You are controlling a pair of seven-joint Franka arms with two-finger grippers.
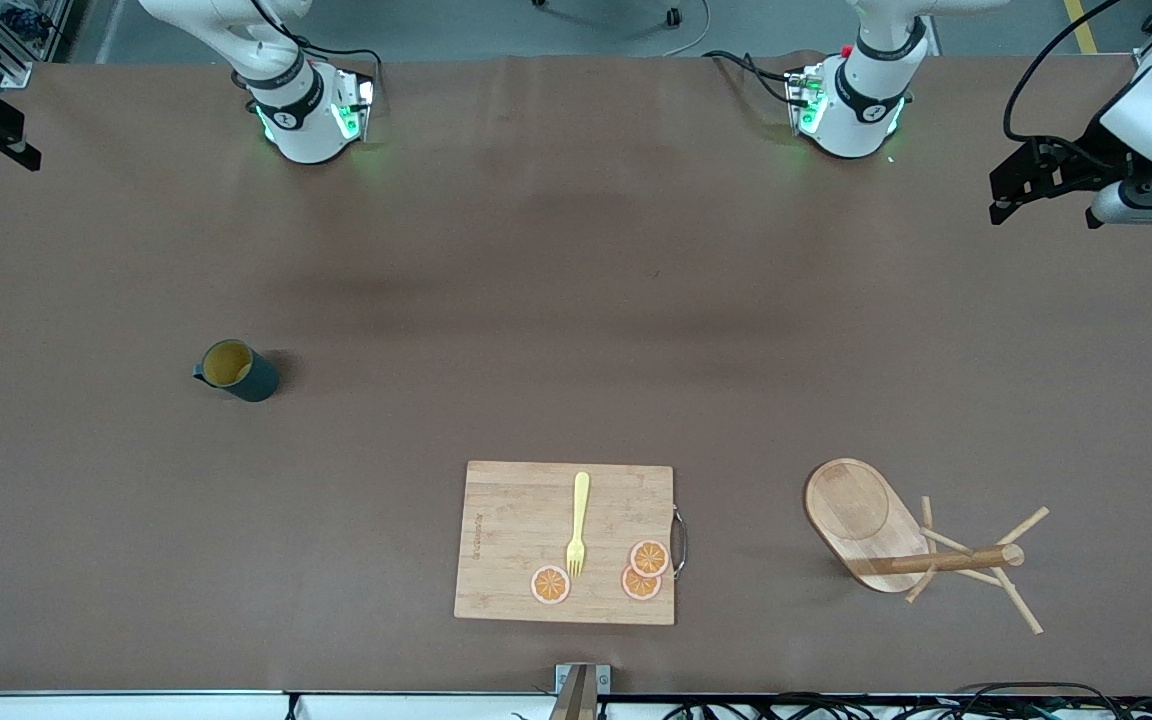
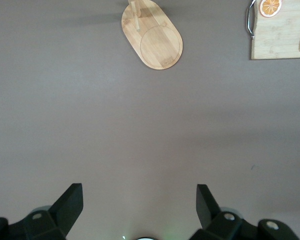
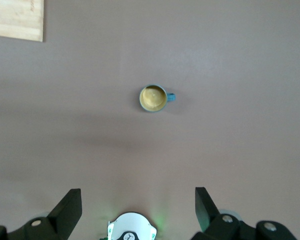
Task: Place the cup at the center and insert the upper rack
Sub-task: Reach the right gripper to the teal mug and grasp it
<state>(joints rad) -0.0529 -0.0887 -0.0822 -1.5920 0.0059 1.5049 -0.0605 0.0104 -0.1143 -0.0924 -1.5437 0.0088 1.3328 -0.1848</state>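
The cup (image 1: pixel 236 370), dark teal with a mustard-yellow inside, stands upright on the table toward the right arm's end; the right wrist view shows the cup (image 3: pixel 153 98) from above with its small handle. The upper rack (image 1: pixel 871 525), a light wooden mug tree, stands on its oval base toward the left arm's end, and that oval base (image 2: pixel 152 37) also shows in the left wrist view. My left gripper (image 2: pixel 138 200) hangs open and empty, high over its end of the table. My right gripper (image 3: pixel 138 200) is open and empty too, high above the table, well apart from the cup.
A rectangular wooden cutting board (image 1: pixel 516 540) lies near the front camera's edge between cup and rack, carrying a yellow fork (image 1: pixel 578 525) and three orange slices (image 1: pixel 648 558). Both arm bases (image 1: pixel 311 120) stand along the edge farthest from the front camera.
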